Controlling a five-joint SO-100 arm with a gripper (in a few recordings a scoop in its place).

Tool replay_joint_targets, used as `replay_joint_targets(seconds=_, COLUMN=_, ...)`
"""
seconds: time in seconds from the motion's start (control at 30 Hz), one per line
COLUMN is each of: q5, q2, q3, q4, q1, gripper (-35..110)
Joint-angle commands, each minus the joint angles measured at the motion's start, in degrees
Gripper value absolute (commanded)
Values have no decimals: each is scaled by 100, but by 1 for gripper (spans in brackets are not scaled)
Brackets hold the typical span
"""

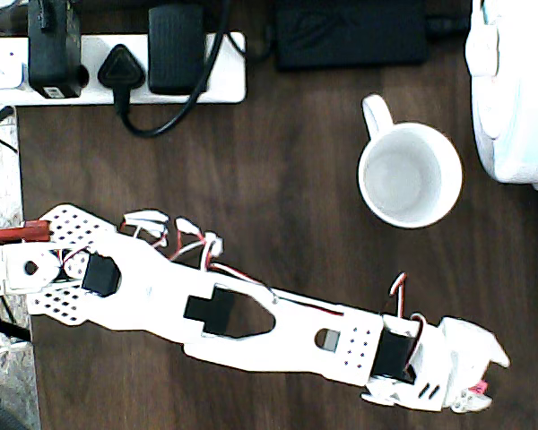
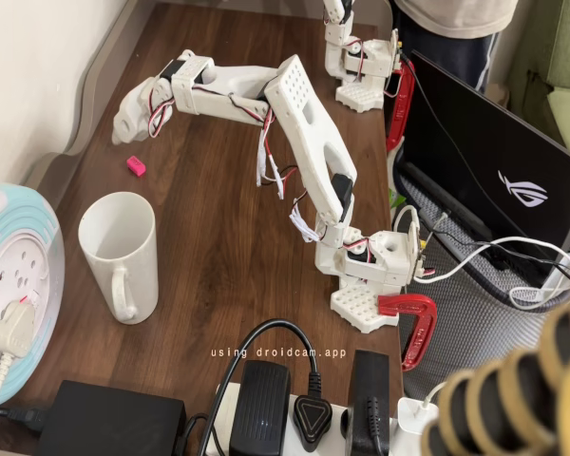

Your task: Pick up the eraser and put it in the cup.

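The tiny pink-red eraser (image 2: 136, 166) lies flat on the dark wooden table, and in the overhead view it peeks out as a pink spot (image 1: 478, 388) between the white fingers. My white gripper (image 1: 490, 382) hangs just over it with its jaws apart, and in the fixed view the gripper (image 2: 124, 128) sits a little above and behind the eraser, not touching it. The white cup (image 1: 409, 175) stands upright and empty, handle toward the power strip. In the fixed view the cup (image 2: 119, 252) is nearer the camera than the eraser.
A white-and-pale-blue cable reel (image 1: 516, 90) stands beside the cup. A white power strip (image 1: 117, 67) with black plugs and a black adapter (image 1: 350, 31) line one table edge. A laptop (image 2: 494, 171) and red clamp (image 2: 408, 328) sit by my base.
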Motion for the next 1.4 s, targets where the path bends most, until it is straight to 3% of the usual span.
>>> replay_joint_targets(seconds=0.0, q5=316, q2=62, q3=-211, q4=-114, q1=88, gripper=20)
replay_joint_targets(seconds=0.3, q5=1644, q2=-369, q3=-229, q4=1116, q1=237, gripper=22)
replay_joint_targets(seconds=0.67, q5=1125, q2=-396, q3=-633, q4=1090, q1=97, gripper=21)
replay_joint_targets(seconds=1.13, q5=1336, q2=-1230, q3=-1705, q4=1354, q1=88, gripper=19)
replay_joint_targets(seconds=1.37, q5=1283, q2=-1397, q3=-1942, q4=1538, q1=79, gripper=2)
